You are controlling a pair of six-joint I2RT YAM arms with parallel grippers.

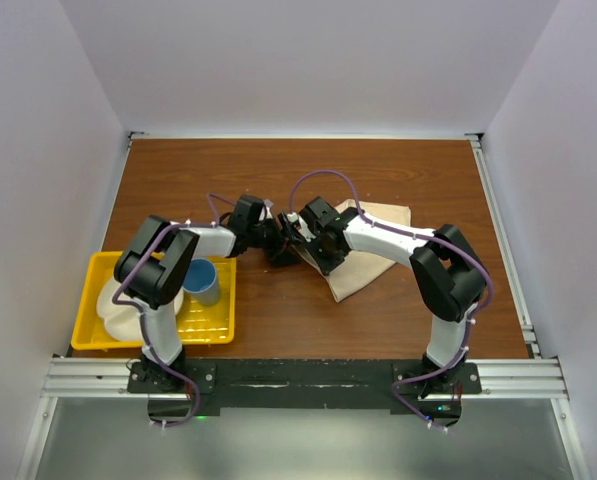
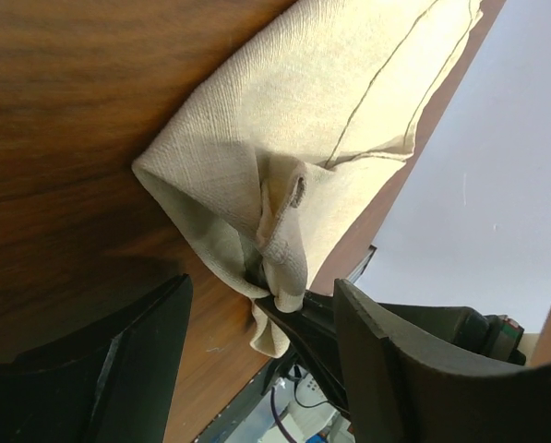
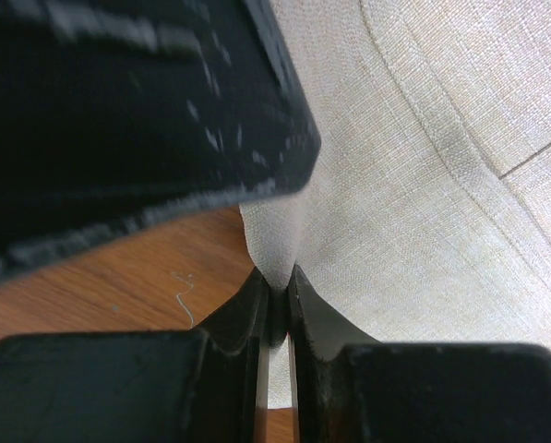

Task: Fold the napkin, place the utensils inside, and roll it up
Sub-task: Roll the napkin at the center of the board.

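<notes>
Napkin [image 3: 423,185] cloth is nipped at a raised fold by the right gripper [image 3: 277,281], whose fingers are pressed together on it. Facing that pinch, the left gripper [image 2: 261,355] has its fingers spread wide, one on either side of the lifted fold and clear of the cloth. The beige cloth lies folded on the brown table [image 1: 378,170], right of centre. Its long axis runs diagonally from near-left to far-right, and a folded corner points toward the left arm. Both arms bend at raised elbows and reach inward so their wrists meet mid-table. The left elbow hangs over a yellow tray [image 1: 93,275] holding a blue cup [image 1: 204,283].
</notes>
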